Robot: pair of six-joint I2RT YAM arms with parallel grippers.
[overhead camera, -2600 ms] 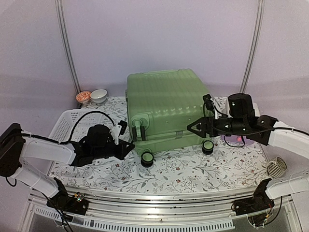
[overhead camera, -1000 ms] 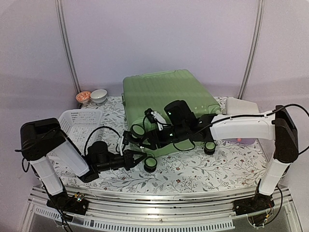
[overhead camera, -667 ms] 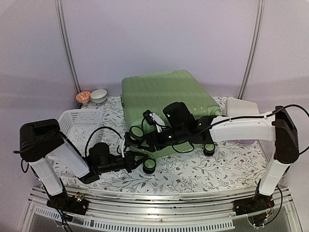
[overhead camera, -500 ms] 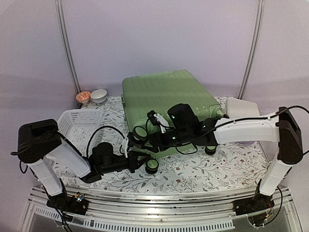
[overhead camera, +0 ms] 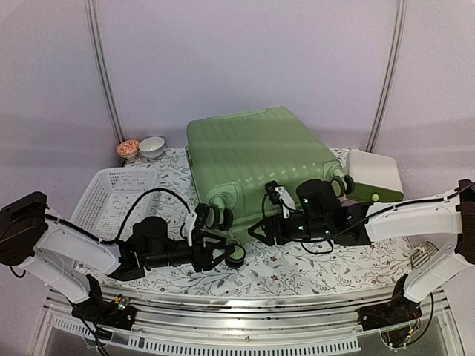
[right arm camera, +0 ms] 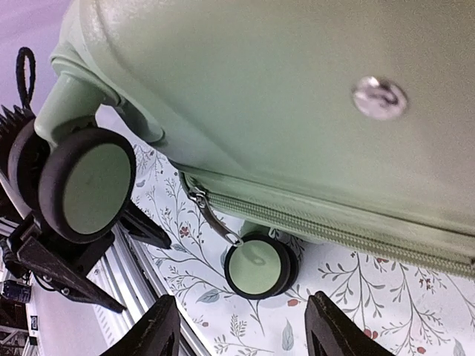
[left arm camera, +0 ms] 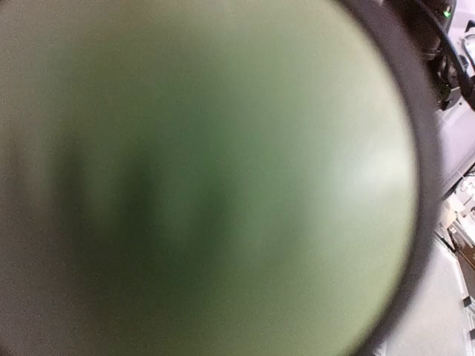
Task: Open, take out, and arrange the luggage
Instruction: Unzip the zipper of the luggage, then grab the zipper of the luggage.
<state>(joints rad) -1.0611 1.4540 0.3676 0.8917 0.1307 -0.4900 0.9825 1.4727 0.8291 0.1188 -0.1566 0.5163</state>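
**Under the luggage's near edge: both grippers down by the wheels**

Right in front of the luggage (overhead camera: 260,159), my left gripper (overhead camera: 224,252) lies low over the flowered cloth (overhead camera: 319,271). Its jaws are partly apart and I see nothing clamped between them. A black-rimmed wheel (overhead camera: 237,254) sits just beside the fingertips. The left wrist camera gives me only a green blur with a dark rim, so it tells me nothing further.

Near the middle of the luggage's near edge, my right gripper (right arm camera: 241,330) hovers close to the cloth with its fingers (right arm camera: 159,330) spread wide and nothing held. Just ahead of it hang a small metal zipper pull (right arm camera: 215,219) and a second wheel (right arm camera: 256,268) under the shell. The stretch of zipper (right arm camera: 334,226) I can see is closed.

The luggage itself lies on its broad side at the centre of the table, ribbed face up and wheels toward me, with the shell shut.

Left of the luggage sits a white perforated basket (overhead camera: 111,189). Against its right side rests a white and green box (overhead camera: 375,176). Beyond the luggage's far left corner, two small bowls (overhead camera: 141,147) stand side by side near the back wall.
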